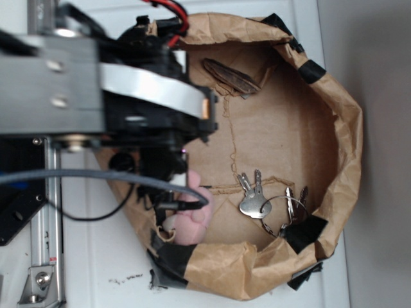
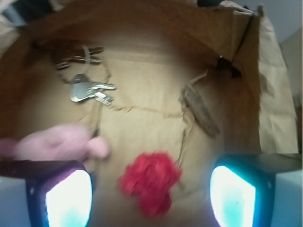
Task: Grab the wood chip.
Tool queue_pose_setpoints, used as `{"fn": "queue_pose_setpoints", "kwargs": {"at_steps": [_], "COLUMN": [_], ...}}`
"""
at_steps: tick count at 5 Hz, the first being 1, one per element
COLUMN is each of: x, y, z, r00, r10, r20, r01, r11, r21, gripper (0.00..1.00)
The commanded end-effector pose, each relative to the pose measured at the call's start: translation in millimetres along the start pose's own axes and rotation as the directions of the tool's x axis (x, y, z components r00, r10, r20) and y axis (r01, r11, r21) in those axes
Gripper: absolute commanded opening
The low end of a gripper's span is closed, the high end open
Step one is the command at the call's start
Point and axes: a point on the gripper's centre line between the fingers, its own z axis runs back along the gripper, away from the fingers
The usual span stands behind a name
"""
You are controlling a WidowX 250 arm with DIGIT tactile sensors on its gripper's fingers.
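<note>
One wood chip lies flat on the floor of the brown paper bag, near its wall and well apart from the one bunch of silver keys (two key blades show clearly in the exterior view; the rest are hidden on the ring). One crumpled red paper ball sits between the fingers of the hand, which is spread wide and holds nothing. One soft pink toy rests beside the left finger. No readable writing or brand shows.
</note>
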Motion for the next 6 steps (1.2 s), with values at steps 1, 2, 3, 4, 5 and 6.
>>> {"fn": "queue_pose_setpoints", "kwargs": {"at_steps": [1, 2, 3, 4, 5, 6], "x": [22.2, 19.5, 6.8, 8.9, 15.7, 18.3], "y": [22.4, 31.1, 39.8, 48.7, 62.9, 65.9], "z": [-27.1, -36.9, -37.8, -51.9, -73.9, -82.6], "r00": [1.000, 1.000, 1.000, 0.994, 0.987, 0.986], "r10": [0.028, 0.019, -0.009, -0.106, -0.157, -0.161], "r20": [-0.006, -0.005, 0.008, -0.013, -0.042, -0.052], "r01": [-0.028, -0.018, 0.008, 0.106, 0.156, 0.159], "r11": [0.998, 0.995, 0.995, 0.994, 0.987, 0.987], "r21": [0.060, 0.095, 0.098, 0.010, -0.024, -0.036], "gripper": [1.00, 1.00, 1.00, 1.00, 1.00, 1.00]}}
